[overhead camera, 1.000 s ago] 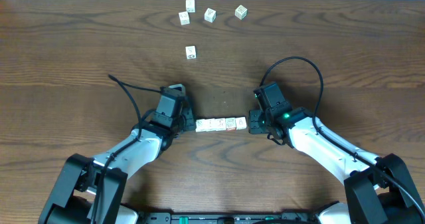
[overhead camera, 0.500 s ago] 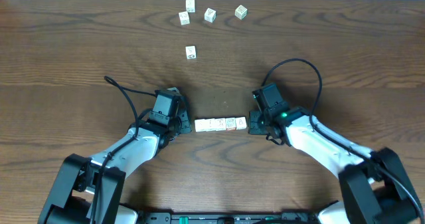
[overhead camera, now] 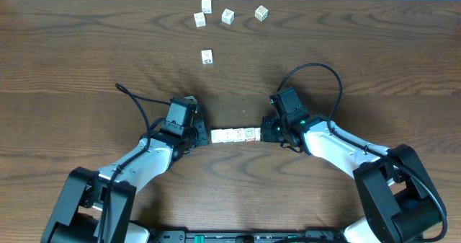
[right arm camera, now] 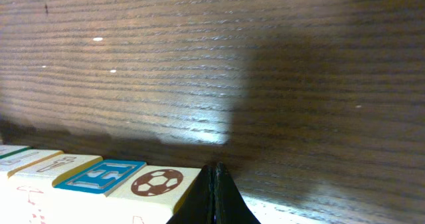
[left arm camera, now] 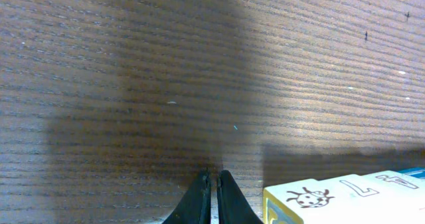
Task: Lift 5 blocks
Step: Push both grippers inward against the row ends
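Bracketing the row of blocks at 9 and 3 o'clock with left tool and right tool, both pinched together, empty; light, stiff, likely slippery: squeeze end faces.

Pretty sure this is a robotics lab bench, not anyone's home. There's a left arm and a right arm mounted at the bottom edge, with black cables looping loose. A dark wood-grain surface fills the frame, with small printed blocks scattered near the top.

Closed fingers beside ladybug block.
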